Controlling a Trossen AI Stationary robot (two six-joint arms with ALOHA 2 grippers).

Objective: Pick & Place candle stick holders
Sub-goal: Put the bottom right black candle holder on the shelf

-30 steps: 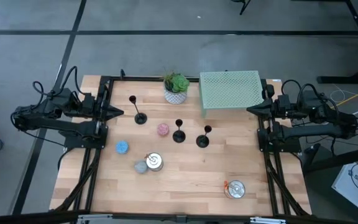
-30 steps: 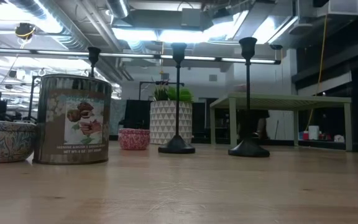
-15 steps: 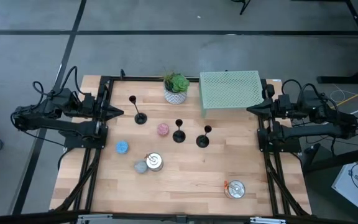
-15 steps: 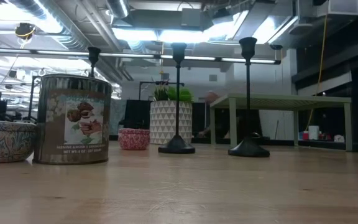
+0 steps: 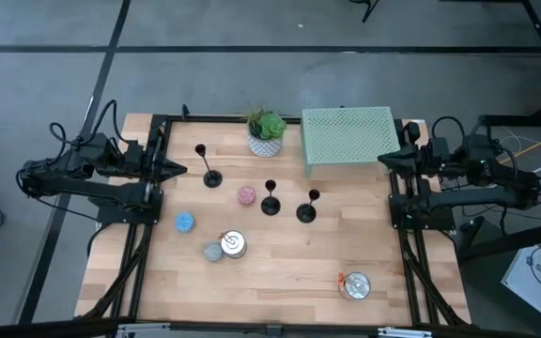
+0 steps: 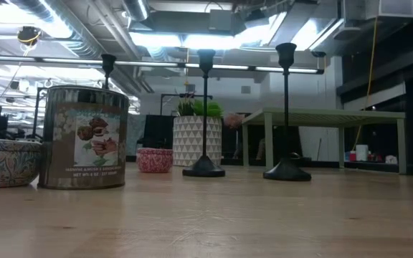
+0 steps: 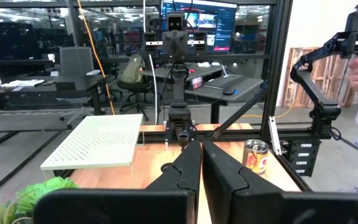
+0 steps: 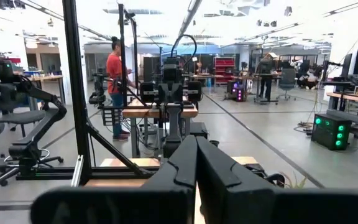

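Nearest the front edge of the wooden bench (image 5: pixel 280 282), toward its right corner, a round silver tin with an orange mark (image 5: pixel 355 285) lies alone. Farther in, left of centre, a second silver tin (image 5: pixel 234 244) touches a small grey round candle (image 5: pixel 213 252), with a small blue round candle (image 5: pixel 185 222) just beyond toward the left edge. Mid-bench stand two black candle stick holders, dish base and thin knobbed stem, one (image 5: pixel 270 204) beside a small pink round candle (image 5: pixel 246 195), the other (image 5: pixel 306 211) just to its right; the third holder (image 5: pixel 211 177) stands apart, nearer the left edge. Along the back edge sit a white patterned pot with a green plant (image 5: pixel 267 134) and a pale green perforated raised tray (image 5: pixel 348 137). Left gripper (image 5: pixel 180 169) waits at the left edge, fingers pressed together, holding nothing. Right gripper (image 5: pixel 384 159) hangs at the right edge by the tray's corner, fingers likewise pressed together, empty.
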